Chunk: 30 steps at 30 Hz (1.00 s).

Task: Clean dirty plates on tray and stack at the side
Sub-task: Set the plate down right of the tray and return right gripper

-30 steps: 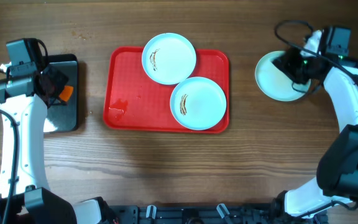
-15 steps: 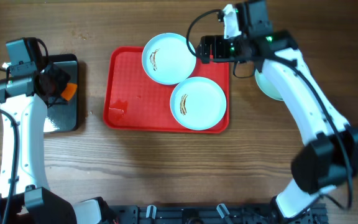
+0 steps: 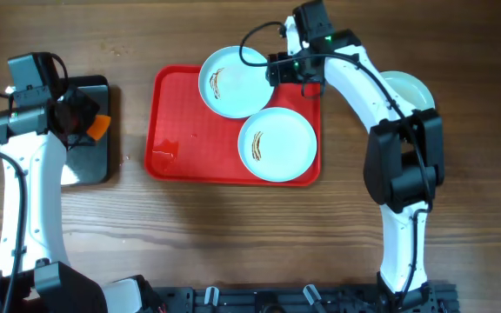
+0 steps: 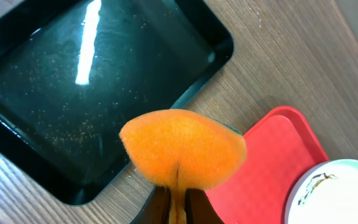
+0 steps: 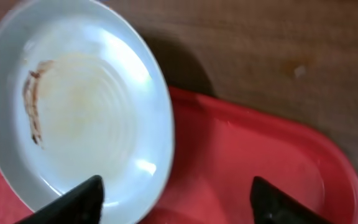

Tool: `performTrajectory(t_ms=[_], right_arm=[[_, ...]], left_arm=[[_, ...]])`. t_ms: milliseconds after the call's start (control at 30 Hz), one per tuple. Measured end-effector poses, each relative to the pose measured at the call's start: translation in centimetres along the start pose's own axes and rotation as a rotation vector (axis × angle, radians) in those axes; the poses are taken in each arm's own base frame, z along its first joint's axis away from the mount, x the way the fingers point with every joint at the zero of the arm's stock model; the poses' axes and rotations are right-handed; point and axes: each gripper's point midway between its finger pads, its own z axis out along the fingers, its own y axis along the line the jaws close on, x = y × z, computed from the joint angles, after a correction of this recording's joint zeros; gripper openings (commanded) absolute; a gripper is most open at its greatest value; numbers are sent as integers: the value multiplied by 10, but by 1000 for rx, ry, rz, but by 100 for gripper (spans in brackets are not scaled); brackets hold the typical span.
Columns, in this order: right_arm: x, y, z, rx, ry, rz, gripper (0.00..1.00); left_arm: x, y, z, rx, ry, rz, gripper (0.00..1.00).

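Red tray [image 3: 181, 113] sits mid-table [image 3: 233, 235], long side left-right. 2 plates are on it, each with a brown-yellow smear in the middle. Upper plate [image 3: 236, 81] is at the tray's far edge and hangs partly past the rim over the wood. Lower plate [image 3: 277, 143] is in the near-right part of the tray, its edge touching the upper plate.

Third plate [image 3: 413, 87] lies on the table right of the tray, well apart from it and partly hidden by the right arm. No smear shows on the visible part.

Right gripper [image 3: 283, 69] is just beside the upper plate's right rim. In the wrist view its claw [image 5: 178, 199] is released, fingers [image 5: 73, 199] spread wide: 1 over the plate [image 5: 79, 118], 1 over the red tray [image 5: 260, 155]. Contact with the plate can't be told.

Left gripper [image 3: 82, 122] hovers over a glossy black tray [image 3: 90, 161] at the table's left, clenched on an orange sponge [image 3: 95, 129]. In the wrist view the sponge [image 4: 182, 149] is pinched from below by the gripper [image 4: 178, 204], above the black tray [image 4: 73, 93].
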Motion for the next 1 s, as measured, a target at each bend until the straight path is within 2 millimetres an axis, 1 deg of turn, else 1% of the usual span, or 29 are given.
performTrajectory(t_ms=[67,133,200,233,267,333,367,400,433,567,633,700,833,1000], right_arm=[[-6,5,1,4,-24,6,58],[-6,7,5,16,-28,10,57],[-3,5,12,34,-17,23,57],[1,3,19,48,-5,33,57],[2,3,20,49,-3,45,57],[9,-2,35,65,17,62,56],[11,-4,40,67,21,69,52],[14,-6,46,69,30,74,39],[15,-6,48,69,33,79,31],[13,-2,49,59,21,87,15],[13,3,50,54,21,80,8],[15,9,51,50,24,70,5],[20,32,54,25,30,36,4],[32,65,59,0,49,-12,4]], left_arm=[[0,-2,0,9,3,0,4],[1,-2,0,13,6,0,4],[1,-3,0,14,7,0,4],[1,-3,0,15,8,0,4],[1,-3,0,16,9,0,4],[1,-3,0,17,9,0,4],[2,-3,0,18,10,0,4],[2,-3,0,18,11,0,4],[2,-3,0,18,11,0,4],[2,-3,0,18,11,0,4],[2,-3,0,18,11,0,4],[2,-3,0,18,11,6,4],[3,-4,0,24,16,11,4],[5,-7,0,40,28,12,4]])
